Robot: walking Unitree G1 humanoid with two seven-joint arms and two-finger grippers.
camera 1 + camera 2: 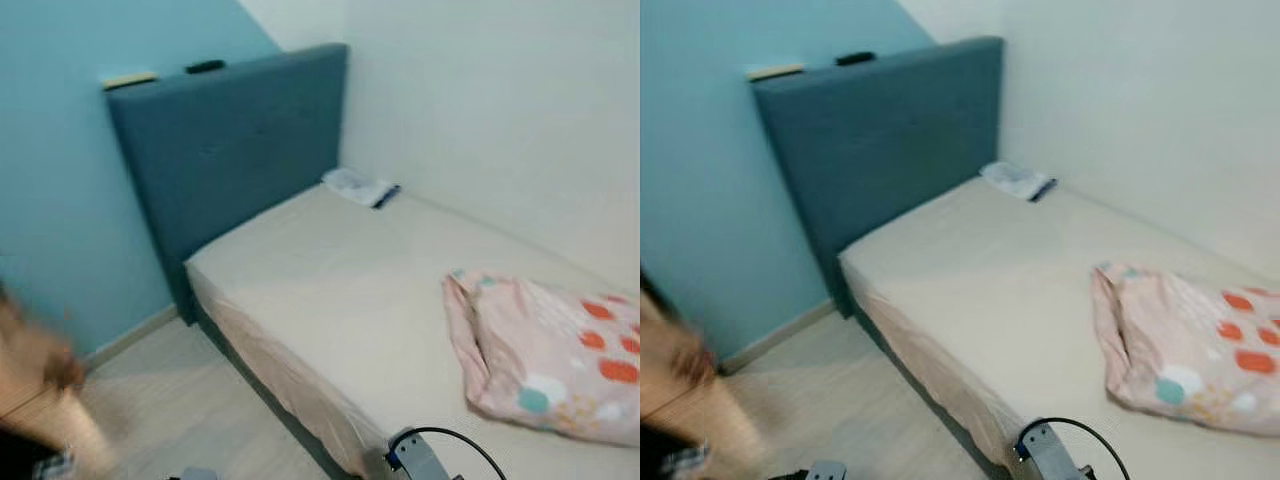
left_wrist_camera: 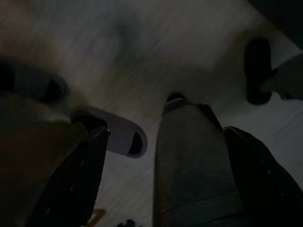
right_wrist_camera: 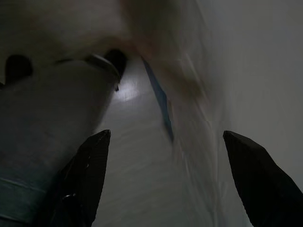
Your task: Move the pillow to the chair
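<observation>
From the left eye view, the pillow [image 1: 548, 353], pink with orange and teal dots, lies crumpled on the bed [image 1: 340, 290] near the right edge; a blue headboard [image 1: 225, 150] stands against the blue wall [image 1: 60, 180]; a small folded cloth [image 1: 358, 186] lies in the bed's far corner; the picture is a little blurred.

In the left wrist view, the left gripper [image 2: 170, 184] hangs over the floor [image 2: 142, 47], its fingers [image 2: 75, 184] wide apart and holding nothing; a robot leg is between them.

In the right wrist view, the right gripper [image 3: 165, 184] hangs beside the bed; its fingers [image 3: 85, 179] are wide apart and hold nothing.
</observation>
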